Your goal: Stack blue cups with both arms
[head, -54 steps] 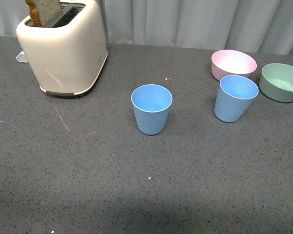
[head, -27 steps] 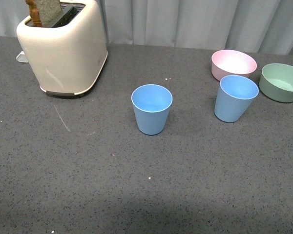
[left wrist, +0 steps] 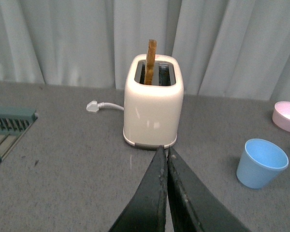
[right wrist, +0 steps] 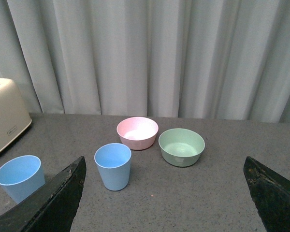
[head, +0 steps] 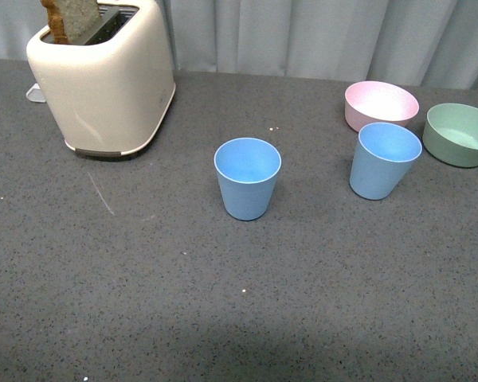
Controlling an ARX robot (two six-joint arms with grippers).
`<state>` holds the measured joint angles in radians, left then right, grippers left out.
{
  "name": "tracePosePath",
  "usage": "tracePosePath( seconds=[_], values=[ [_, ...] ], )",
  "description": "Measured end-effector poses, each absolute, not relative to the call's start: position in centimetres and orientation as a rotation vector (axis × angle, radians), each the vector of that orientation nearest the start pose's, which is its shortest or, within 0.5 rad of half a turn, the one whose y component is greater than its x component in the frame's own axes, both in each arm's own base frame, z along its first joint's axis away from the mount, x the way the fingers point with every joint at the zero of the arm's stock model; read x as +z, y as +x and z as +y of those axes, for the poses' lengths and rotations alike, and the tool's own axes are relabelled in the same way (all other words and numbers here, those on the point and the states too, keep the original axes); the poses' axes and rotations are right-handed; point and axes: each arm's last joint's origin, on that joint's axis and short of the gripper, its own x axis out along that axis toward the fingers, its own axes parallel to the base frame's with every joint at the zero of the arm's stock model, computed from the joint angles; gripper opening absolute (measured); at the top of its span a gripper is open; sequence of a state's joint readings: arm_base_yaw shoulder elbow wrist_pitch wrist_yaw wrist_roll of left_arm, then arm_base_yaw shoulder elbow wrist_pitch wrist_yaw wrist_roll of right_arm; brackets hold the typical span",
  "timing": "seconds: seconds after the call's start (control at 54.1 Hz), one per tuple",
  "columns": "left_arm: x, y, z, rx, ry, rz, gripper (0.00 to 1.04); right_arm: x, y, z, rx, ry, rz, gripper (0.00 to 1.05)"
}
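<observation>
Two light-blue cups stand upright and apart on the grey table. One cup (head: 247,177) is near the middle; it also shows in the left wrist view (left wrist: 261,163) and the right wrist view (right wrist: 20,177). The other cup (head: 385,159) stands to the right, just in front of the pink bowl; it also shows in the right wrist view (right wrist: 113,166). Neither arm shows in the front view. My left gripper (left wrist: 165,152) is shut and empty, pointing toward the toaster. My right gripper (right wrist: 164,166) is wide open and empty, well short of the right cup.
A cream toaster (head: 103,76) with a slice of toast stands at the back left, its plug (left wrist: 92,106) to the left of it. A pink bowl (head: 381,104) and a green bowl (head: 460,133) sit at the back right. A grey curtain hangs behind the table. A dark rack (left wrist: 7,126) lies off to one side in the left wrist view.
</observation>
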<state>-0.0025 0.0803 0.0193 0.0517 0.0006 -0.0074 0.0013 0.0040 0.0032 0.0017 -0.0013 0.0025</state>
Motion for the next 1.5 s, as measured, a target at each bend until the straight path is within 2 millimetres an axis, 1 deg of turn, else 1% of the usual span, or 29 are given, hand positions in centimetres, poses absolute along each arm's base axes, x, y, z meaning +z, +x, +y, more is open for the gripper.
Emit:
tracePosePath(
  seconds=[0.092,0.24,0.277,0.333,0.37,0.407,0.425,0.462,0.536,0.573,0.592,0.61,0.629,0.647,0.721,0.74,0.758,0.777,0.795,0.814,0.869,0.888,0.906,0.999,1.091,1.183,1.35,1.498],
  values=[
    [17.0,9.7,0.0,-0.003,-0.007,-0.015,0.04,16.4,9.8,0.0,0.003,0.002,-0.001,0.95],
    [17.0,9.7,0.0,-0.003,-0.008,-0.016,0.04,16.4,9.8,0.0,0.003,0.002,-0.001,0.95],
    [17.0,9.7,0.0,-0.003,-0.008,-0.016,0.09,16.4,9.8,0.0,0.003,0.002,-0.001,0.95],
    [17.0,9.7,0.0,-0.003,-0.008,-0.017,0.23,16.4,9.8,0.0,-0.003,-0.012,0.002,0.95],
    [17.0,9.7,0.0,-0.003,-0.008,-0.017,0.29,16.3,9.8,0.0,-0.017,-0.049,0.015,0.95],
    [17.0,9.7,0.0,-0.003,-0.008,-0.017,0.36,16.2,10.1,0.0,-0.023,-0.131,0.039,0.95],
    [17.0,9.7,0.0,-0.003,-0.008,-0.017,0.38,16.2,10.1,0.0,-0.022,-0.140,0.047,0.95],
    [17.0,9.7,0.0,-0.003,-0.008,-0.017,0.45,16.1,10.6,0.1,-0.004,-0.208,0.086,0.95],
    [17.0,9.7,0.0,-0.003,-0.008,-0.017,0.55,16.1,11.5,0.1,0.012,-0.241,0.122,0.95],
    [17.0,9.7,0.0,-0.003,-0.008,-0.017,0.66,16.8,12.9,0.0,0.010,-0.233,0.158,0.95],
    [17.0,9.7,0.0,-0.003,-0.008,-0.017,0.70,17.1,13.5,-0.1,0.007,-0.220,0.167,0.95],
    [17.0,9.7,0.0,-0.003,-0.008,-0.017,0.75,17.5,14.7,-0.2,0.008,-0.196,0.188,0.95],
    [17.0,9.7,0.0,-0.003,-0.008,-0.017,0.79,17.7,15.2,-0.2,0.008,-0.188,0.205,0.95],
    [17.0,9.7,0.0,-0.003,-0.008,-0.017,0.84,18.1,16.5,-0.3,0.009,-0.159,0.222,0.95],
    [17.0,9.7,0.0,-0.003,-0.008,-0.017,0.97,18.2,19.5,-0.2,0.028,-0.101,0.313,0.95],
    [17.0,9.7,0.0,-0.003,-0.008,-0.017,0.98,18.1,20.0,-0.2,0.031,-0.093,0.326,0.95],
    [17.0,9.7,0.0,-0.002,-0.007,-0.017,1.00,17.9,20.8,-0.2,0.034,-0.072,0.355,0.95],
    [17.0,9.7,0.0,-0.003,-0.006,-0.017,0.99,17.6,22.4,0.0,0.045,-0.042,0.405,0.95],
    [17.0,9.7,0.0,-0.003,-0.006,-0.017,0.98,17.4,23.2,0.1,0.051,-0.027,0.434,0.95],
    [17.0,9.7,0.0,-0.003,-0.006,-0.017,0.97,17.2,24.6,0.3,0.052,-0.006,0.475,0.95],
    [17.0,9.7,0.0,-0.003,-0.006,-0.017,0.98,16.9,26.4,0.7,0.066,0.013,0.523,0.95],
    [17.0,9.7,0.0,-0.003,-0.006,-0.017,0.98,16.6,27.7,0.9,0.078,0.016,0.555,0.95],
    [17.0,9.7,0.0,-0.003,-0.006,-0.017,0.98,16.5,28.1,1.0,0.080,0.015,0.567,0.95],
    [17.0,9.7,0.0,-0.003,-0.006,-0.017,0.98,15.6,31.9,2.0,0.088,0.029,0.680,0.95],
    [17.0,9.7,0.0,-0.003,-0.006,-0.017,0.98,14.6,34.8,2.6,0.073,0.050,0.766,0.95],
    [17.0,9.7,0.0,-0.003,-0.006,-0.017,0.98,13.7,37.2,3.1,0.050,0.089,0.845,0.95],
    [17.0,9.7,0.0,-0.003,-0.006,-0.017,0.98,12.2,40.2,3.6,0.005,0.159,0.958,0.95],
    [17.0,9.7,0.0,-0.003,-0.006,-0.017,0.98,10.7,41.4,3.8,-0.025,0.175,1.034,0.94]
  ],
)
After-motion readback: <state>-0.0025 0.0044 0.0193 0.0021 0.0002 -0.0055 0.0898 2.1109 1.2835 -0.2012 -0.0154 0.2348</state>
